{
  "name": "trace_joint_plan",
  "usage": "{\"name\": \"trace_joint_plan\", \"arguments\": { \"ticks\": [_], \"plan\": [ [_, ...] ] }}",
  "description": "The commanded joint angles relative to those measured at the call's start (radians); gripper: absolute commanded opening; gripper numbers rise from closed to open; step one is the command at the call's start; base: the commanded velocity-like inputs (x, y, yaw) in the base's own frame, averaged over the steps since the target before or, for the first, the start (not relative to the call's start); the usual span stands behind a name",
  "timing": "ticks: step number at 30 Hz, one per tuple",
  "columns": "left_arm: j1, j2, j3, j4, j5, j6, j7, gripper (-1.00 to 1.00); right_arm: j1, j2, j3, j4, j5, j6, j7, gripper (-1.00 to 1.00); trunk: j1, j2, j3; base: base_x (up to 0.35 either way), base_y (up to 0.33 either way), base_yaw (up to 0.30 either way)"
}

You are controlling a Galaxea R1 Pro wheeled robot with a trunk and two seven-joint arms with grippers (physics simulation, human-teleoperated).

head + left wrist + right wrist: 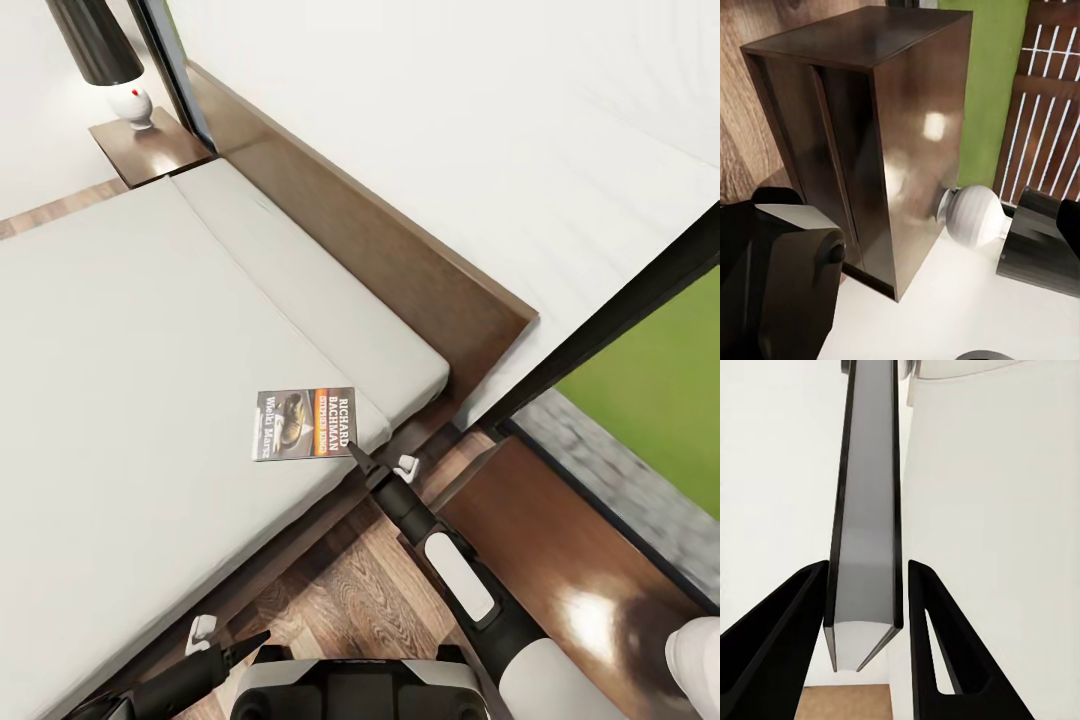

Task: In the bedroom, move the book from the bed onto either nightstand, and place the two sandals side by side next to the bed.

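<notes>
Book point(305, 424) flat on bed point(120, 330) edge

i've got the bed point(150, 330) low in its dark wood frame, grey mattress bare except for the book point(303, 424) lying flat near its corner. beyond it, a nightstand point(150, 150) carries a white-based lamp point(135, 105).

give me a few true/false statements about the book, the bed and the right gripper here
1. The book lies flat on the bed. True.
2. The book lies on a nightstand. False: it is on the grey mattress near the bed's edge.
3. The right gripper is beside the book's near corner. True.
4. The far nightstand carries nothing. False: a lamp with a white base stands on it.
5. The right gripper's fingers are closed together. False: they stand apart.
</notes>
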Motion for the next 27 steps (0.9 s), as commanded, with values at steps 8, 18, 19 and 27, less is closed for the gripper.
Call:
{"name": "trace_joint_plan", "arguments": {
  "ticks": [8,18,19,27],
  "plan": [
    [-0.001,0.0,-0.003,0.0,0.005,0.011,-0.001,1.0,0.0,-0.004,0.0,0.001,-0.011,0.009,0.003,-1.0,0.0,-0.001,-0.001,0.0,0.0,0.003],
    [0.0,0.0,-0.003,0.0,0.005,0.01,0.001,1.0,0.001,-0.007,0.003,0.003,-0.011,0.055,0.002,-1.0,0.0,-0.001,0.004,0.0,0.0,0.199],
    [0.0,0.0,-0.003,0.0,0.005,0.01,0.001,1.0,0.001,-0.007,0.004,0.005,-0.011,0.065,0.002,-1.0,0.0,-0.001,0.005,0.0,0.0,0.27],
    [-0.001,0.0,-0.003,0.0,0.005,0.009,0.002,1.0,0.001,-0.008,0.005,0.016,-0.011,0.082,0.002,-1.0,0.0,-0.001,0.009,0.0,0.0,0.278]
  ]
}}
